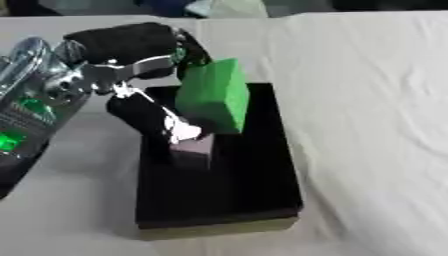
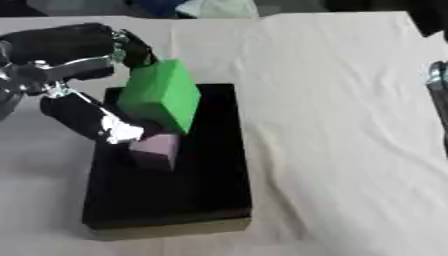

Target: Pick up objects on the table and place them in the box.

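The robot's left hand (image 1: pixel 144 75) is holding a big green block (image 1: pixel 214 95) over the far end of the flat black box (image 1: pixel 254 200). Its fingers and thumb are curling around the block, which is tilting. A small pale pink block (image 1: pixel 192 148) is sitting inside the box, just under the green one. The box is lying on a white cloth table (image 1: pixel 367 125).

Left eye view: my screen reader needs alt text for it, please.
The robot's left hand holds a tilted green block over a black box on a white-clothed table. A small pinkish block already sits inside.
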Robot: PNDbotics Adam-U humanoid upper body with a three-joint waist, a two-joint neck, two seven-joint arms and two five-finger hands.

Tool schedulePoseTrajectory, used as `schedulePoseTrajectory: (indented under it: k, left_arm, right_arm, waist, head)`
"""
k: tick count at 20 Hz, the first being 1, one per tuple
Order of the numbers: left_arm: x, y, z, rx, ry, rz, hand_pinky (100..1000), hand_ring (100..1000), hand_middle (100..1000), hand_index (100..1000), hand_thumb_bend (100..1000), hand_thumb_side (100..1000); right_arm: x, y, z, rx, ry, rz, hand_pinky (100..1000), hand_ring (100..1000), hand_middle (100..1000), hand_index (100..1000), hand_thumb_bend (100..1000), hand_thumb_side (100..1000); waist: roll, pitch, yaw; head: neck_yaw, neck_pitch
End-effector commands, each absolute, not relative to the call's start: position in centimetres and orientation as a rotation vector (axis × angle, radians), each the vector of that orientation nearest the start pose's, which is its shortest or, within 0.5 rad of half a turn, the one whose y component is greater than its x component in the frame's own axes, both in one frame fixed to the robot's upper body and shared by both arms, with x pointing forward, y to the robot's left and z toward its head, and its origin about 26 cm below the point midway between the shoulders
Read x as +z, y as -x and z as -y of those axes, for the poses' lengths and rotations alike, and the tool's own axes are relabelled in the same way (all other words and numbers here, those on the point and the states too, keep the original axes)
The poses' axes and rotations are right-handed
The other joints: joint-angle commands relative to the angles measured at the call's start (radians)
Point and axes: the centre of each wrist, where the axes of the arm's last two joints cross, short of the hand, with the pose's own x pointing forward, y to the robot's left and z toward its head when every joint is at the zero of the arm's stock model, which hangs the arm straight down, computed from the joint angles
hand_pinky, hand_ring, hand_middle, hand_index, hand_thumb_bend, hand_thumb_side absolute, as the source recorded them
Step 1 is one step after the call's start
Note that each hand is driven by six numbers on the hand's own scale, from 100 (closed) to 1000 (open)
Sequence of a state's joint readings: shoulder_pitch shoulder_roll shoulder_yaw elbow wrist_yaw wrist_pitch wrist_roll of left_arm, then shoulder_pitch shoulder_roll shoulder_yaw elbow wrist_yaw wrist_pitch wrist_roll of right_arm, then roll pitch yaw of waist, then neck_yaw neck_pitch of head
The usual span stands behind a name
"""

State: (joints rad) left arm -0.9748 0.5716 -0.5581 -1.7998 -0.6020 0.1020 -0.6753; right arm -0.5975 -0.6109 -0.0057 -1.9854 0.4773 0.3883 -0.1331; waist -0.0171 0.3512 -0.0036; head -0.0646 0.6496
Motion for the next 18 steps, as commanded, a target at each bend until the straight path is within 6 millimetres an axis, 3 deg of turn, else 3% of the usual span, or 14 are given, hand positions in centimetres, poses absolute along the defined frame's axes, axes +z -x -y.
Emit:
schedulePoseTrajectory:
  k: [1,5,15,17,18]
  left_arm:
    - [30.0,-33.3,-12.3,2.598,0.937,-2.158,721,644,618,696,133,553]
    - [28.7,-33.9,-11.5,2.629,0.924,-2.086,751,697,672,750,224,629]
    - [26.9,-35.1,-12.0,2.668,1.108,-1.829,805,799,798,857,516,853]
    - [26.7,-35.3,-12.2,2.673,1.137,-1.807,818,810,814,869,640,984]
    - [26.6,-35.4,-12.4,2.671,1.153,-1.801,824,817,822,876,712,1000]
  right_arm:
    - [32.2,-30.2,27.1,0.432,1.168,2.193,836,691,613,834,100,968]
    - [32.2,-30.2,27.0,0.434,1.161,2.196,836,691,612,834,100,969]
    - [32.1,-30.2,27.1,0.427,1.163,2.192,836,691,615,834,100,969]
    - [32.1,-30.2,27.1,0.426,1.164,2.191,836,691,615,834,100,969]
    - [32.1,-30.2,27.1,0.426,1.164,2.190,836,691,615,834,100,970]
  waist:
    - [0.000,-0.025,0.000]
    - [0.000,-0.024,0.000]
    - [0.001,-0.023,0.002]
    - [0.000,-0.024,0.002]
    - [-0.001,-0.024,0.002]
  head:
    - [0.000,0.003]
    - [0.003,0.003]
    - [0.002,-0.003]
    - [0.002,-0.001]
    - [0.002,-0.001]
